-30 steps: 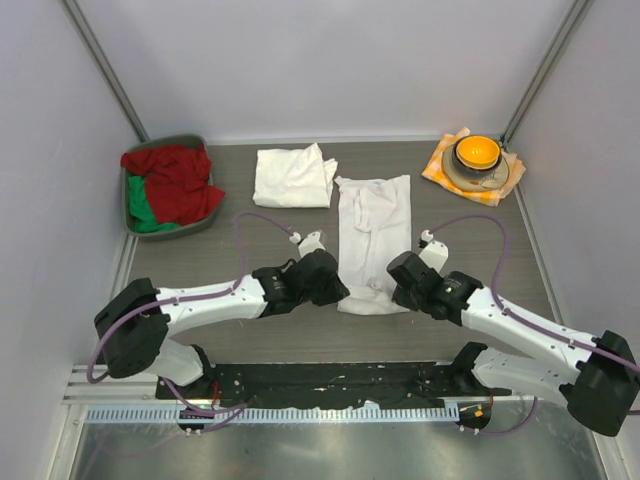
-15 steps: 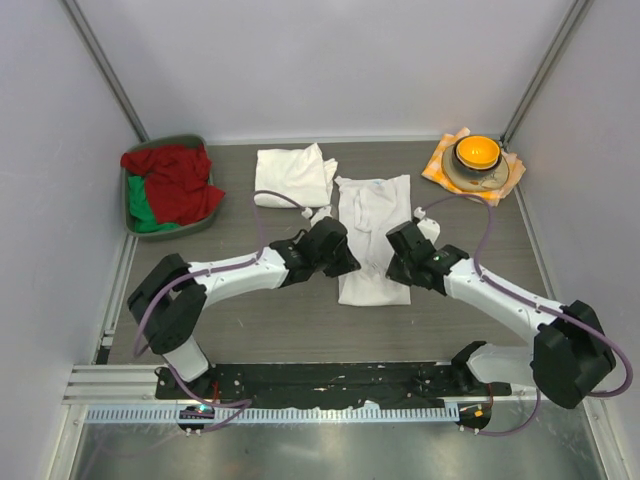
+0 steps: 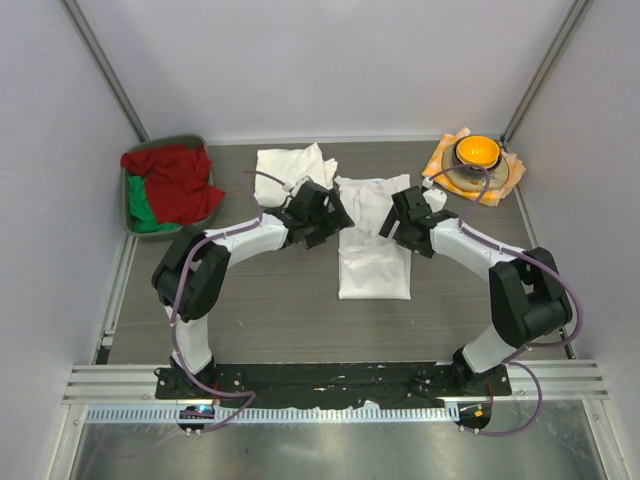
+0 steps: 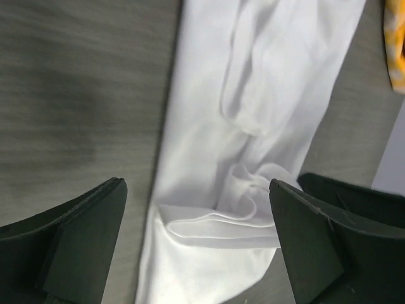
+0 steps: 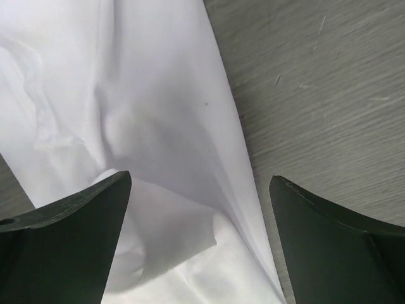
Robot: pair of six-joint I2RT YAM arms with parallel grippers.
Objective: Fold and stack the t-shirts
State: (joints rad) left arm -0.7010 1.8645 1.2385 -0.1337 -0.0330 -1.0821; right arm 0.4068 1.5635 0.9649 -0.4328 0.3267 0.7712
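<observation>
We are mid-fold: left claw (image 3: 330, 215) and right claw (image 3: 395, 222) hang released over the t-shirt (image 3: 374, 265) in the middle of the desk (image 3: 270, 310). Next, we reckon, another fold, then stacking it onto the folded t-shirt (image 3: 290, 172).

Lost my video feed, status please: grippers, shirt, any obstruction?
Left gripper and right gripper jaws open, holding nothing. Long shirt folded over between them; second shirt folded beside it. Bowl and bin well aside.
</observation>
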